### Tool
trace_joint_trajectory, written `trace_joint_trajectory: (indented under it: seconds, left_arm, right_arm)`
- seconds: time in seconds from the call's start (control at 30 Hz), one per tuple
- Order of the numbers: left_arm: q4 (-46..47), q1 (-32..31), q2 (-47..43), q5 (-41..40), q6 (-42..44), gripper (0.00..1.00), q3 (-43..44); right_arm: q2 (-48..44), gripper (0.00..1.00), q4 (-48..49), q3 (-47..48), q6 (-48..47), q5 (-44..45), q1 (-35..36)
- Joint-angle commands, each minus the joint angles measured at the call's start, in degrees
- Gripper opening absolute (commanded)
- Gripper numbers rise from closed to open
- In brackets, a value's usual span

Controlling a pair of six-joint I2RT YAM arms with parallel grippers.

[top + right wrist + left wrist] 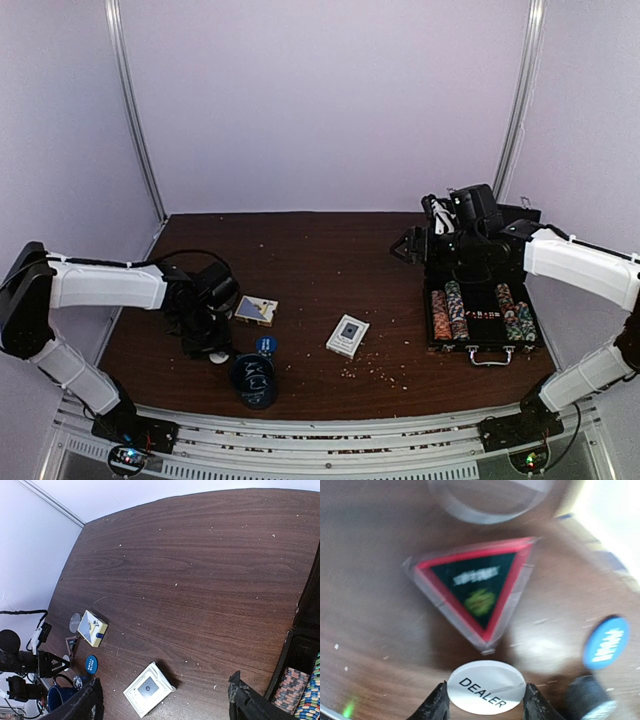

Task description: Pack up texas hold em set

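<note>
One dealer button (486, 694), two card decks (256, 310) (348, 336)

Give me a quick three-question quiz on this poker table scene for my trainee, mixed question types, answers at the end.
1. Multiple choice: what sits between the fingers of the left gripper? A) red die B) white round DEALER button C) silver coin.
2. True or false: the open black briefcase-style case holds multicoloured poker chip rolls.
3. How many boxed card decks lie on the dark wooden table?
Key: 1 B; 2 true; 3 two.
</note>
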Motion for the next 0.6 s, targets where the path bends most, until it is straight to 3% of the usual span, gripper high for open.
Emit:
trace_joint_trajectory:
  seconds: [0.0, 0.57]
  left_arm:
    - [1.73, 0.32, 2.28, 0.01, 3.60, 0.48, 5.14]
    - [4.39, -2.65, 16.55, 4.49, 13.70, 0.45, 24.86]
  right_arm:
    - [3.42, 0.85, 2.39, 1.43, 1.03, -2.88, 0.02]
    - [23.11, 0.81, 1.80, 8.85, 1.12, -18.54, 3.82]
